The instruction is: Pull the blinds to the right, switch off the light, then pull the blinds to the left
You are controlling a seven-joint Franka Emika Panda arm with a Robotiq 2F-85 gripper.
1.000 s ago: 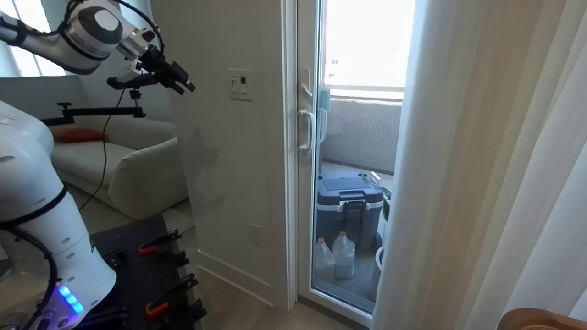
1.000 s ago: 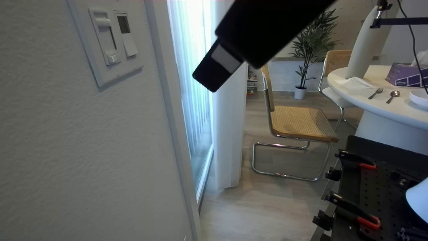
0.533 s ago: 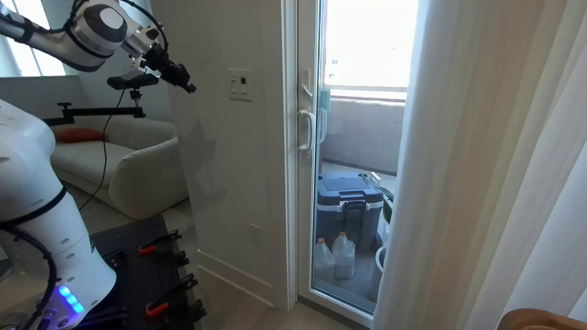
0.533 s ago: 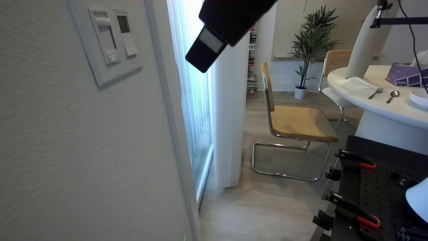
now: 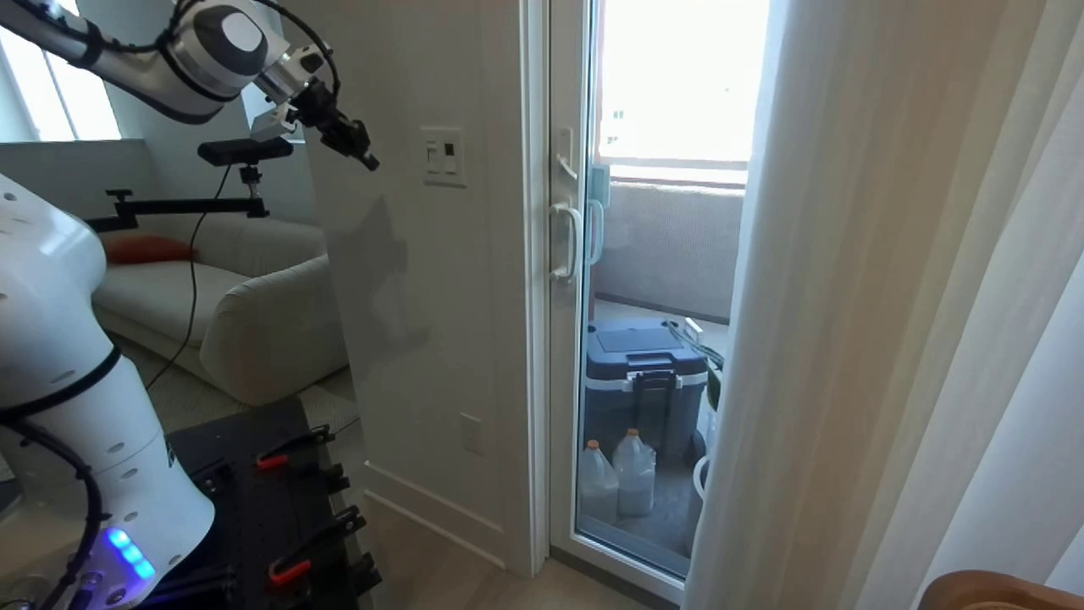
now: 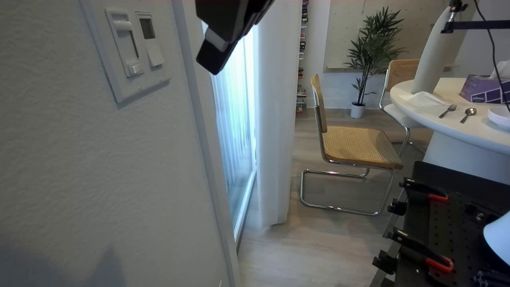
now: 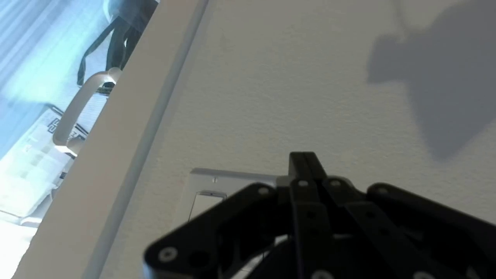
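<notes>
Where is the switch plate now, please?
In an exterior view, the switch plate is on the wall, right of the gripper and left of the glass door.

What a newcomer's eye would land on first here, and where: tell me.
Probably the tall, pleated white curtain, filling the right side of an exterior view next to the bright glass door. Then likely the shut gripper in that view's upper left, with the white switch plate to its right. A blue glowing strip marks the robot's base at lower left.
</notes>
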